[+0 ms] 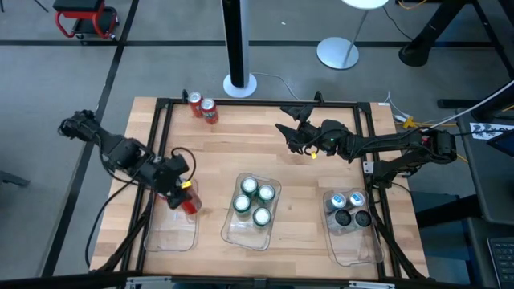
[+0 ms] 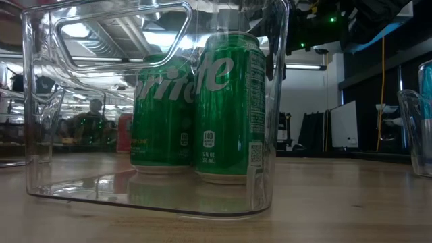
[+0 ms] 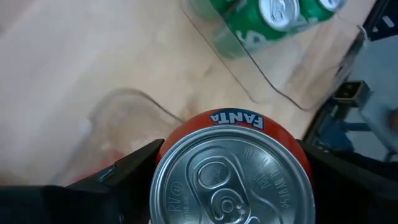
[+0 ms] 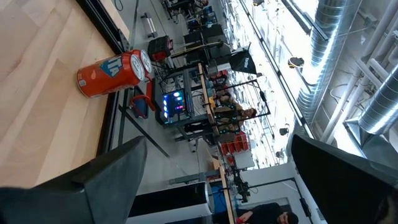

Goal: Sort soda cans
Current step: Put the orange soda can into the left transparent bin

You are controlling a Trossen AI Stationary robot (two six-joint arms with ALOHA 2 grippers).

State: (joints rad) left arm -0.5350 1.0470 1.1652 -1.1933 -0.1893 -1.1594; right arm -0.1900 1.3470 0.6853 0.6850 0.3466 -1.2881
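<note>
Red cans (image 1: 204, 108), green cans (image 1: 254, 199) with silver tops, clear trays (image 1: 242, 233), pale wooden bench (image 1: 241, 144), black arms.

High cam overhead; low cam table-level, close; both share green cans (image 1: 253, 201).

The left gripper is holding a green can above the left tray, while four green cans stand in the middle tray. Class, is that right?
Not quite. The can in the left gripper is a red Fanta can, as the left wrist view shows. The rest holds: it is over the left tray, and four green cans stand in the middle tray.
</note>
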